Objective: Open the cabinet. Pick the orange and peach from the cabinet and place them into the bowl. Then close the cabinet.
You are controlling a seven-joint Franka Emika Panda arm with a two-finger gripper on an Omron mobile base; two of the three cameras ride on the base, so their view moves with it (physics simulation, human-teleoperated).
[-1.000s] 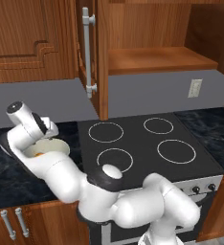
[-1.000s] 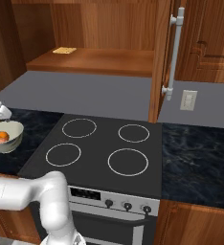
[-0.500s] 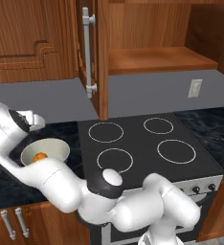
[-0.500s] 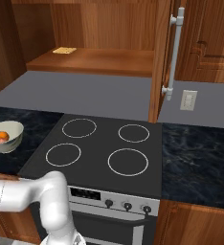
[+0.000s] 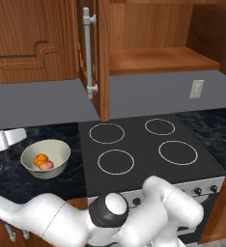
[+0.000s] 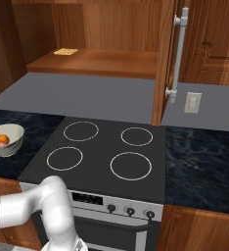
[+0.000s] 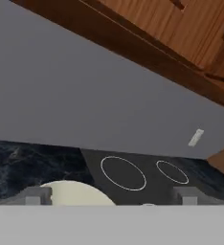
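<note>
Both fruit sit in your deep cream-white bowl [image 5: 46,157]; claw [image 7: 111,196] wide open, empty; reddish-brown wooden cabinet [image 5: 103,58] needs closing.

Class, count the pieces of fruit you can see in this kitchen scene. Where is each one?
2. The orange and the peach lie side by side in the bowl on the counter left of the stove. None shows on the cabinet shelf.
</note>
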